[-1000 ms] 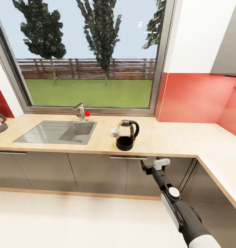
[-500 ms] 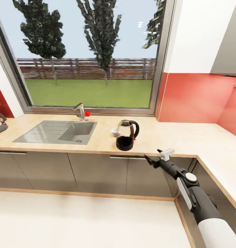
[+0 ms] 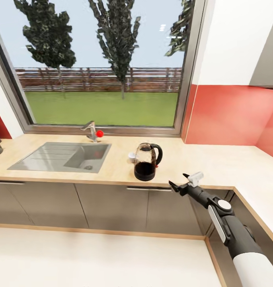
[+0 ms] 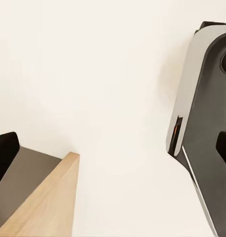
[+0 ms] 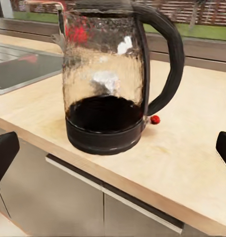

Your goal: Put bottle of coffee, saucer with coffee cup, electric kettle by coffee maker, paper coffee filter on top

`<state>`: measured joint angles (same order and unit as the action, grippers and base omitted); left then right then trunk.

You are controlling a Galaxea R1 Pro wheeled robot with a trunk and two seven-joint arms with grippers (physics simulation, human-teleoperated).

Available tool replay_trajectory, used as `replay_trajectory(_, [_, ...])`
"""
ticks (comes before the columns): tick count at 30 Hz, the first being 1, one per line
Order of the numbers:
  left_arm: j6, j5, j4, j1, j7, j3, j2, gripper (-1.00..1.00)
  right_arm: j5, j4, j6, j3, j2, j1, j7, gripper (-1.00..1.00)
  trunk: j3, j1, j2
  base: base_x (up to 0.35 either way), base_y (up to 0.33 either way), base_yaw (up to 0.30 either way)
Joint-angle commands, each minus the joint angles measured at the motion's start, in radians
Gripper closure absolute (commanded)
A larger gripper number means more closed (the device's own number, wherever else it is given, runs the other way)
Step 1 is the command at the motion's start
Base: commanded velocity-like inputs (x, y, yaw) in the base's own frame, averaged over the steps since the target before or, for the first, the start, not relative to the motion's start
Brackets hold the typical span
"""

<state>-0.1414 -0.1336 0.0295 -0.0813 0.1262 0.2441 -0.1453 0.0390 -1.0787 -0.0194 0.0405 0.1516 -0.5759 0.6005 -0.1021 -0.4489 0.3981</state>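
One kettle [image 3: 147, 161] upright on the countertop [image 3: 200, 159], right of the sink [image 3: 61, 156], small white cup [image 3: 131, 157] just behind. Right gripper [image 3: 179, 181] wide apart before the counter edge, short of the kettle. No readable writing; left gripper's state impossible to tell.

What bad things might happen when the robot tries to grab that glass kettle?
The electric kettle stands near the front edge of the kitchen countertop, so a bump from the open right gripper might push it over or off. A small white cup sits just behind it and might get knocked if the kettle slides back. The loop handle is thin, so the fingers might close beside it and miss.
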Motion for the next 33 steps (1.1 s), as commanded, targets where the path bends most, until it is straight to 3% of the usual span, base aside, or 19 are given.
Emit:
replay_trajectory(1, [-0.006,-0.011,0.003,-0.002,0.004,0.008,0.000,-1.00,0.004,0.001,-0.002,0.001,0.000,-0.001,0.006,-1.00,-0.002,-0.001,0.002,0.326,0.000,0.000])
replay_trajectory(5, [-0.010,-0.008,-0.009,-0.004,0.002,0.007,0.009,-1.00,0.006,0.001,-0.014,0.003,0.009,0.000,0.008,-1.00,-0.002,-0.001,0.002,0.152,0.000,0.000])
replay_trajectory(11, [-0.004,-0.009,-0.008,0.002,0.003,0.002,0.004,-1.00,0.003,-0.023,-0.021,0.001,-0.005,0.001,0.009,-1.00,-0.002,-0.001,0.002,0.097,0.000,0.000])
replay_trajectory(23, [0.000,-0.009,0.013,0.005,0.006,0.002,0.008,-1.00,0.000,-0.090,-0.082,-0.003,0.005,0.001,0.012,-1.00,-0.002,-0.001,0.002,0.307,0.000,0.000])
replay_trajectory(33, [-0.001,-0.009,0.013,0.005,0.008,0.000,0.005,-1.00,-0.002,-0.076,-0.122,-0.004,0.006,0.001,0.013,-1.00,-0.002,-0.001,0.002,0.211,0.000,0.000])
